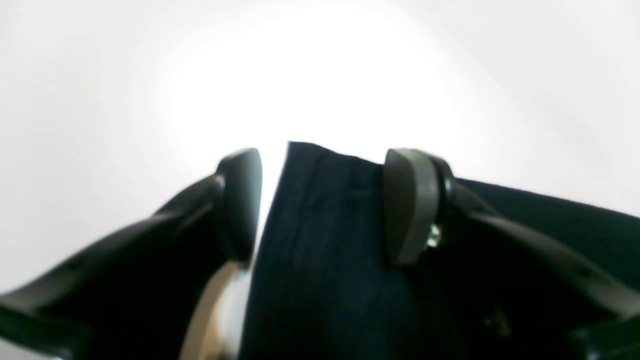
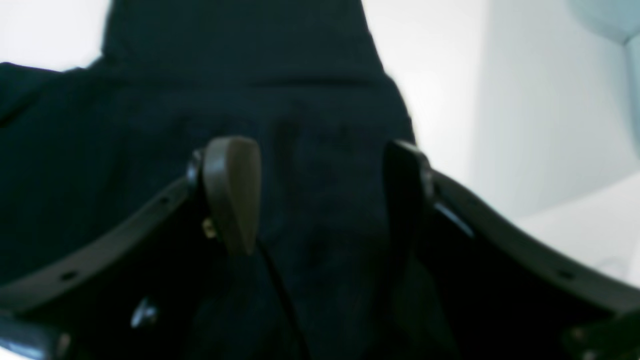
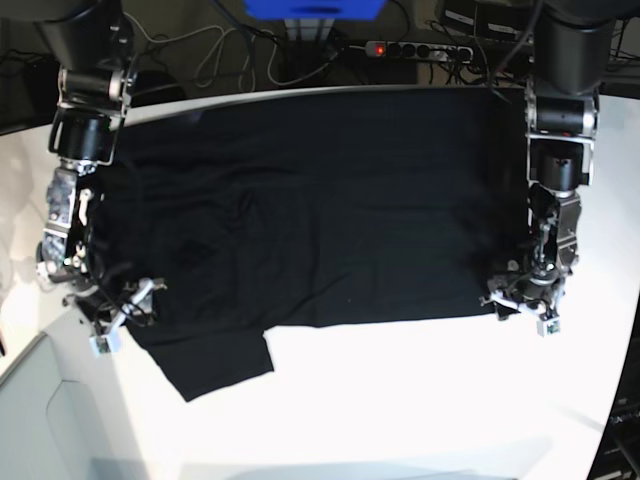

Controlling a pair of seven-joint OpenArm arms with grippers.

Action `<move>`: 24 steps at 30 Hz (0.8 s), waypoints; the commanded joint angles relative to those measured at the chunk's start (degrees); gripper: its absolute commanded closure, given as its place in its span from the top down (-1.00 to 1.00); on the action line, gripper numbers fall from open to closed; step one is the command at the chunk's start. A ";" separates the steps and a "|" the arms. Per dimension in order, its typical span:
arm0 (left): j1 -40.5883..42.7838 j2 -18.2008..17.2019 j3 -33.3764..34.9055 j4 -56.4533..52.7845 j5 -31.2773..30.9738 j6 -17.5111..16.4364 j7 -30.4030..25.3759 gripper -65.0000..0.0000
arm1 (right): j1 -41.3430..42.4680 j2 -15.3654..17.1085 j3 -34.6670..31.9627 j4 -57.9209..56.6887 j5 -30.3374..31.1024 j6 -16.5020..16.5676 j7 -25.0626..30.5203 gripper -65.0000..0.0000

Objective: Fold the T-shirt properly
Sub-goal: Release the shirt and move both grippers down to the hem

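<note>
In the left wrist view, our left gripper (image 1: pixel 322 205) has its dark pads spread apart, with a fold of the large black cloth T-shirt (image 1: pixel 325 260) standing between them at the centre of the frame, touching the right pad.

In the right wrist view, our right gripper (image 2: pixel 320 195) also stands with pads apart, black cloth filling the gap and the upper left of the frame.

In the base view, the T-shirt (image 3: pixel 320 210) lies spread across the white table (image 3: pixel 400 400), a sleeve at lower left. Our right gripper (image 3: pixel 120 310) sits at its left edge, our left gripper (image 3: pixel 525 305) at its right edge.
</note>
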 commanded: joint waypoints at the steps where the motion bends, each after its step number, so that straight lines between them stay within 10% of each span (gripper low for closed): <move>1: -1.02 -0.63 -0.06 0.29 -0.33 -0.12 0.23 0.13 | 2.11 0.80 0.26 -0.57 0.56 -0.29 2.51 0.15; 5: -0.06 0.16 -0.06 -0.77 -0.33 -0.12 0.14 0.03 | 5.01 0.88 0.26 -7.52 0.56 -0.29 6.64 0.15; 13: 1.09 0.16 -0.06 -0.86 -0.33 -0.12 0.06 -1.00 | 13.89 1.94 0.17 -22.46 0.48 -0.29 14.91 0.15; 19: 1.09 -0.02 -0.32 -0.86 -0.33 -0.03 0.23 -1.00 | 20.22 3.26 -1.94 -37.41 0.48 -0.64 25.46 0.15; 24: 1.09 -0.11 -0.41 -0.86 -0.33 -0.03 0.23 -1.00 | 18.99 4.40 -10.38 -39.25 0.56 -8.64 32.14 0.16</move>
